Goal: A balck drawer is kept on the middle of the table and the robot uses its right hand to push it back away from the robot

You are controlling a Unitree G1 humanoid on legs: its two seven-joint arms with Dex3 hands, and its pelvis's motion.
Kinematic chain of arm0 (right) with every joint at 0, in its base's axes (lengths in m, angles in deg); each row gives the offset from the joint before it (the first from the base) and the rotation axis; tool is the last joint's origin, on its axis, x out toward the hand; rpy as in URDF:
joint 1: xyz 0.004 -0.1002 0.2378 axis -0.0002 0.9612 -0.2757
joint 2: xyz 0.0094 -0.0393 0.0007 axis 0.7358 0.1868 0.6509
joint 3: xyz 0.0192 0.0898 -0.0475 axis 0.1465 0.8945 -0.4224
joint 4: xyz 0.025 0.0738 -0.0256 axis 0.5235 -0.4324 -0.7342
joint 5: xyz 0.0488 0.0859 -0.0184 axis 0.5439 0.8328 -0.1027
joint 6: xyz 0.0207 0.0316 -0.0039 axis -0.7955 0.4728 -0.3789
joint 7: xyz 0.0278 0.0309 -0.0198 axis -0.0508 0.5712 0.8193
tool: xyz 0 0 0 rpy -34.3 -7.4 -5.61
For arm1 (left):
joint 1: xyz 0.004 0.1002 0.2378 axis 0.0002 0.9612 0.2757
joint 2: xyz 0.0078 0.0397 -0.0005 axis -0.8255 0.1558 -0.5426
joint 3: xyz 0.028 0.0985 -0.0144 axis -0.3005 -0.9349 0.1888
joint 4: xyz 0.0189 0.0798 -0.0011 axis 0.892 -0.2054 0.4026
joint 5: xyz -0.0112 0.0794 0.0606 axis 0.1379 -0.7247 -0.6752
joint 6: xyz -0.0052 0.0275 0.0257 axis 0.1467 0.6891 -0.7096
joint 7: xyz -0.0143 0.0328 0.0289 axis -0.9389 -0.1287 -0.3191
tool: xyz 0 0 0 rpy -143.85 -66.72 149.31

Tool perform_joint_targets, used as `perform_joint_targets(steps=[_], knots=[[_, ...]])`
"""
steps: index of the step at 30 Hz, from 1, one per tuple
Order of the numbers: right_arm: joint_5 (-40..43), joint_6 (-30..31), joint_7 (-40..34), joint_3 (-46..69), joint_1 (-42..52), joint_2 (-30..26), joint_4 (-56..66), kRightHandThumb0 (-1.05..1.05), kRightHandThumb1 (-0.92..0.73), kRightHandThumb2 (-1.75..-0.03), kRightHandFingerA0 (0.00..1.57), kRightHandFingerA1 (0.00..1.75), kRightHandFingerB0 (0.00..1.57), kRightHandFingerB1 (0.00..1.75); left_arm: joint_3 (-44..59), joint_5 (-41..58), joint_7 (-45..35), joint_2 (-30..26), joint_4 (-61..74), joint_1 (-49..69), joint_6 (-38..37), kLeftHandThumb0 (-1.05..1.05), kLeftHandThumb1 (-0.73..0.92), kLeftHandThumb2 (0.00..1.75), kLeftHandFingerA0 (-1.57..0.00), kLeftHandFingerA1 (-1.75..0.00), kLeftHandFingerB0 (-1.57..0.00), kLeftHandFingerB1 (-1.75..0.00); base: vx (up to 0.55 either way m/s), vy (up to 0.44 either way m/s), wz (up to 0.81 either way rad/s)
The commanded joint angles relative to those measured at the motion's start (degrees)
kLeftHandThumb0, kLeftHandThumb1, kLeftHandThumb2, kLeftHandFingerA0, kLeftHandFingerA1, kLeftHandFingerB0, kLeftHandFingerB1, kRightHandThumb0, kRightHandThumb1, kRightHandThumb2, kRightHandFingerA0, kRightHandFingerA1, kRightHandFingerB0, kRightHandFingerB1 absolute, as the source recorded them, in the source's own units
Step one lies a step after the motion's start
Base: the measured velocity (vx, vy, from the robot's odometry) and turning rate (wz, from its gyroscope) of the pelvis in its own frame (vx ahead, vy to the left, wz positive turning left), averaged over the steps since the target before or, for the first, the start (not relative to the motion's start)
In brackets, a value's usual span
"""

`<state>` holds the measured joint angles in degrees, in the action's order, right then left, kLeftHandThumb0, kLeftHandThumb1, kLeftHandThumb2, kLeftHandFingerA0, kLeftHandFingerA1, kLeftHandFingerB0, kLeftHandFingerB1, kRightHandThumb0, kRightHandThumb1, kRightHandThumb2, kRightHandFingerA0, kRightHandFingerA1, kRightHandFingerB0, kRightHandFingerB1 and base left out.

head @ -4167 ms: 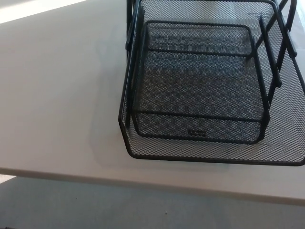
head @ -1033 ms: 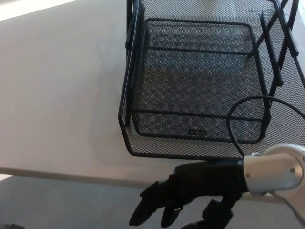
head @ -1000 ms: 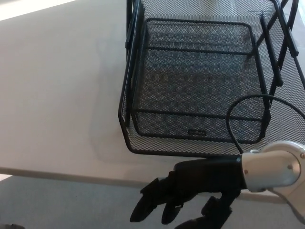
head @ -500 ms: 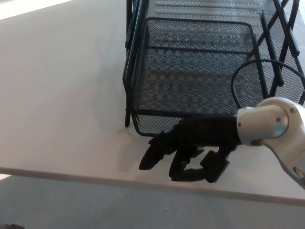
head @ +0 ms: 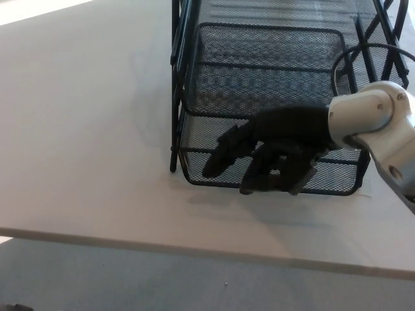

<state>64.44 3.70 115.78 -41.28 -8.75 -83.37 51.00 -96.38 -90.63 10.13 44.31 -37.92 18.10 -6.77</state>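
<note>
The drawer [head: 272,97] is set on the table [head: 84,129], toward its right and far side. The right hand [head: 272,152] is placed against the drawer's near front edge.

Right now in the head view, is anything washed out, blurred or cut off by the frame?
Head view: a washed-out bright strip at the top left corner of the table; the right robot hand reads as a dark mass with little finger detail against the black mesh drawer; the drawer's rack is cropped at the top edge.
</note>
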Motion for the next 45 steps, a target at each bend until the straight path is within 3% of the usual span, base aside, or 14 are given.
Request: perform_joint_targets(steps=[1, 8, 9, 17, 18, 19, 26, 32, 33, 34, 39, 42, 43, 45], knots=[[-1.1, -2.2, 0.4, 0.9, -2.4, 1.1, -5.6, -0.49, -0.75, -0.62, 0.46, 0.41, 0.38, 0.36, -0.3, -0.9, 0.2, -0.3, -0.2, 0.1, -0.5, -0.57, 0.72, 0.62, -0.44, -0.38, -0.31, -0.32, 0.0, 0.0, 0.0], [-2.3, -3.4, -0.1, 0.9, 0.2, 1.3, -5.4, -0.48, -0.75, -0.63, 0.45, 0.4, 0.38, 0.35, -0.3, -0.9, 0.4, -0.2, -0.5, -0.1, -0.3, -0.56, 0.71, 0.62, -0.47, -0.38, -0.32, -0.33, 0.0, 0.0, 0.0], [-2.3, -3.6, 0.2, 0.6, 1.1, 1.1, -4.3, -0.48, -0.6, -0.96, 0.41, 0.57, 0.27, 0.49, -0.3, -1.0, 0.5, -0.3, -0.5, -0.1, -0.4, -0.57, 0.71, 0.62, -0.47, -0.39, -0.32, -0.33, 0.0, 0.0, 0.0], [0.9, -2.3, 3.3, 1.4, 12.1, -2.9, 16.3, -0.5, -0.61, -0.98, 0.39, 0.56, 0.23, 0.47, 0.0, -0.6, 0.1, -0.5, -0.4, 0.1, -0.2, -0.57, 0.71, 0.62, -0.48, -0.38, -0.34, -0.33, 0.0, 0.0, 0.0], [1.3, -1.5, 3.5, 1.6, 13.1, -3.4, 18.6, -0.5, -0.61, -0.98, 0.39, 0.56, 0.23, 0.47, -0.1, -0.6, 0.1, -0.5, -0.4, 0.1, -0.3, -0.57, 0.71, 0.62, -0.48, -0.38, -0.34, -0.33, 0.0, 0.0, 0.0], [2.3, 0.2, 4.1, 2.4, 15.2, -4.8, 24.2, -0.55, -0.76, -0.65, 0.43, 0.38, 0.35, 0.33, 0.1, -0.5, 0.0, -0.4, -0.4, 0.1, -0.3, -0.57, 0.7, 0.62, -0.48, -0.39, -0.34, -0.33, 0.0, 0.0, 0.0], [8.1, -0.2, 6.0, 8.7, 27.7, -11.1, 39.2, -0.54, -0.78, -0.64, 0.47, 0.4, 0.34, 0.34, 0.1, -0.5, 0.0, -0.5, -0.2, 0.1, -0.7, -0.55, 0.71, 0.62, -0.47, -0.39, -0.34, -0.33, 0.0, 0.0, 0.0], [7.3, -4.3, 3.9, 12.0, 37.0, -13.5, 35.0, -0.53, -0.78, -0.65, 0.43, 0.39, 0.34, 0.34, 0.3, -0.3, -0.1, -0.5, -0.5, 0.1, -0.5, -0.55, 0.71, 0.62, -0.47, -0.39, -0.32, -0.33, 0.0, 0.0, 0.0], [6.5, -4.8, 2.8, 12.6, 38.5, -13.8, 33.5, -0.52, -0.62, -0.99, 0.39, 0.56, 0.23, 0.47, 0.3, -0.3, -0.1, -0.6, -0.5, 0.1, -0.7, -0.55, 0.71, 0.62, -0.46, -0.38, -0.33, -0.33, 0.0, 0.0, 0.0], [5.6, -5.3, 1.7, 13.2, 40.1, -14.1, 31.9, -0.52, -0.62, -0.99, 0.39, 0.56, 0.23, 0.47, 0.2, -0.3, -0.1, -0.8, -0.4, 0.2, -1.0, -0.55, 0.71, 0.62, -0.46, -0.38, -0.33, -0.33, 0.0, 0.0, 0.0], [1.1, -7.0, -6.5, 15.6, 46.5, -12.5, 24.0, -0.54, -0.62, -0.97, 0.39, 0.55, 0.23, 0.46, 0.0, -0.8, 0.2, -1.0, -0.5, 0.1, -0.9, -0.57, 0.71, 0.63, -0.47, -0.38, -0.33, -0.33, 0.0, 0.0, 0.0], [-1.3, -12.3, -11.7, 16.6, 50.4, -11.1, 17.7, -0.46, -0.61, -0.97, 0.4, 0.56, 0.24, 0.48, 0.0, -0.8, 0.6, -0.9, -0.7, 0.0, -0.3, -0.56, 0.71, 0.62, -0.47, -0.38, -0.33, -0.33, 0.0, 0.0, 0.0], [-1.9, -13.7, -13.0, 16.6, 51.0, -10.9, 15.4, -0.46, -0.77, -0.63, 0.48, 0.39, 0.36, 0.34, -0.1, -0.9, 0.6, -0.9, -0.7, 0.0, -0.3, -0.57, 0.71, 0.63, -0.48, -0.38, -0.34, -0.33, 0.0, 0.0, 0.0], [-3.2, -16.4, -15.5, 16.6, 51.8, -10.6, 10.7, -0.48, -0.76, -0.63, 0.5, 0.4, 0.36, 0.34, -0.2, -1.0, 0.7, -0.9, -0.7, 0.0, -0.5, -0.57, 0.71, 0.62, -0.47, -0.39, -0.33, -0.33, 0.0, 0.0, 0.0]])
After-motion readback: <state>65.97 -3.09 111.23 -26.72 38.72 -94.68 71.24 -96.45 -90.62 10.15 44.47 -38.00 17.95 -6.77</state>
